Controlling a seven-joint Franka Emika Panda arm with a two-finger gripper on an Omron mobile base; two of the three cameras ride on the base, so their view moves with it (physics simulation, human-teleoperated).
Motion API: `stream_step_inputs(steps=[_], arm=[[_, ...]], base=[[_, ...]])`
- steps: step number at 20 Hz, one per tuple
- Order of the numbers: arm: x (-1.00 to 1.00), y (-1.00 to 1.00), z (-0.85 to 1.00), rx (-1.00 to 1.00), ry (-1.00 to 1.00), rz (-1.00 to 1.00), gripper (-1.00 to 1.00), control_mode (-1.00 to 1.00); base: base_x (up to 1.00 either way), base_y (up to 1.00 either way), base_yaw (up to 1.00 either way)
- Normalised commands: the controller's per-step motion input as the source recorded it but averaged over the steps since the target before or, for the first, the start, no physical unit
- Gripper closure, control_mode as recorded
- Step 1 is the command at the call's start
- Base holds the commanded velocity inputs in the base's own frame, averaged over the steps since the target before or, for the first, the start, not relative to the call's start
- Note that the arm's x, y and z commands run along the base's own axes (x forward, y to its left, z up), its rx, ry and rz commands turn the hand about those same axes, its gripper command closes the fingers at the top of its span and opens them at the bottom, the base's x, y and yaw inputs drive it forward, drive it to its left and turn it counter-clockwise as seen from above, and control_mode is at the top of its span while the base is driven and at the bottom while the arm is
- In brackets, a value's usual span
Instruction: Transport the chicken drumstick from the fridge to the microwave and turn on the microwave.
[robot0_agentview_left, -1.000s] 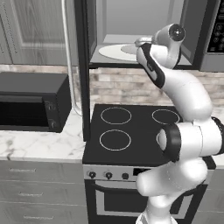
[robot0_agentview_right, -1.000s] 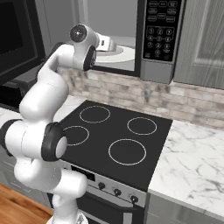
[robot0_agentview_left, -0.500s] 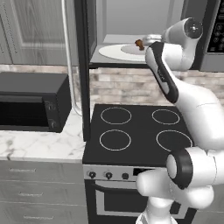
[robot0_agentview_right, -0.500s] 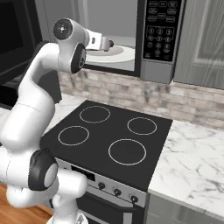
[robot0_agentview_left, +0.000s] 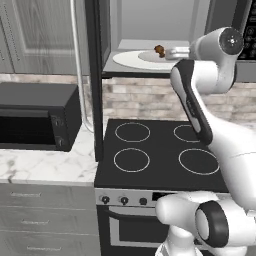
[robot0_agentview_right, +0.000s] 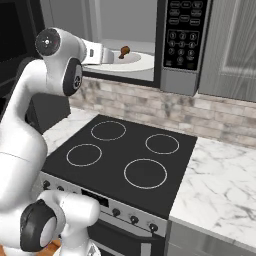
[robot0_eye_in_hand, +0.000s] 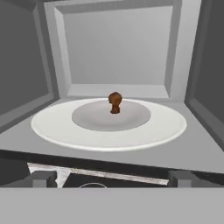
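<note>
The microwave (robot0_agentview_right: 182, 35) hangs above the stove with its door (robot0_agentview_left: 95, 75) swung open to the left. On its white turntable (robot0_eye_in_hand: 52, 127) stands the chicken drumstick (robot0_eye_in_hand: 115, 102), a small brown lump near the middle, also seen as the drumstick (robot0_agentview_left: 159, 50) and drumstick (robot0_agentview_right: 123, 50) from the base. My gripper (robot0_eye_in_hand: 111, 179) is open and empty, level with the cavity's mouth, a short way in front of the drumstick. From the sides the gripper (robot0_agentview_left: 170, 52) and gripper (robot0_agentview_right: 114, 56) point into the opening. The fridge is out of view.
A black stove top (robot0_agentview_left: 155, 150) with several ring burners lies below the microwave. A black countertop oven (robot0_agentview_left: 35, 122) stands on the marble counter at left. More marble counter (robot0_agentview_right: 220, 175) stretches right of the stove. The open door's pale handle (robot0_agentview_left: 77, 65) juts forward.
The hand has drawn back a little out of the microwave and the elbow has sunk. The drumstick stays on the turntable, now clear of the fingers.
</note>
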Motion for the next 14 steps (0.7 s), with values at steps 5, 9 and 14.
stream_step_inputs(steps=[5,9,14], arm=[[-0.71,0.21,0.13,0.00,0.00,0.00,-1.00,-1.00],[-0.72,0.33,0.11,0.00,0.00,0.00,-1.00,-1.00],[-0.57,0.28,0.12,-0.01,-0.05,0.00,-1.00,-1.00]], base=[[0.00,0.00,0.00],[0.00,0.00,0.00],[0.00,0.00,0.00]])
